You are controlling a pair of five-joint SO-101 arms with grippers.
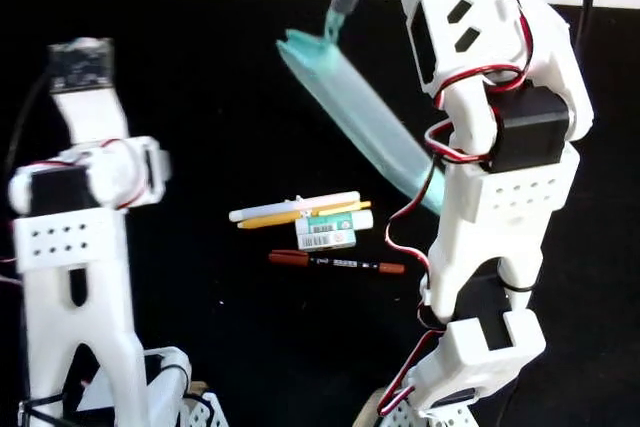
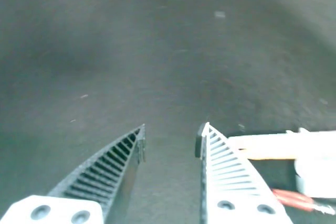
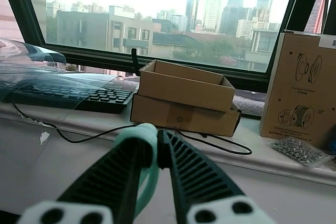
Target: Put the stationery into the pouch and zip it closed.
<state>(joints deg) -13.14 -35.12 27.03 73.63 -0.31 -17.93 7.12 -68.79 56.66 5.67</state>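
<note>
Black table [image 1: 200, 97]: one red pen [image 1: 335, 263], one pouch [image 1: 360, 117] in right tool [image 3: 157, 139].

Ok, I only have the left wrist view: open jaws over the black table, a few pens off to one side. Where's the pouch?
Observer: The teal pouch is off the table, hanging tilted from the right gripper.
Operator: Is that grip solid?
Observer: The right wrist view shows the jaws shut on a teal loop at the pouch's end.
Operator: What's left on the table to load?
Observer: The high view shows one cluster: a white pen, a yellow pencil, labelled white items and a red-brown pen.
</note>
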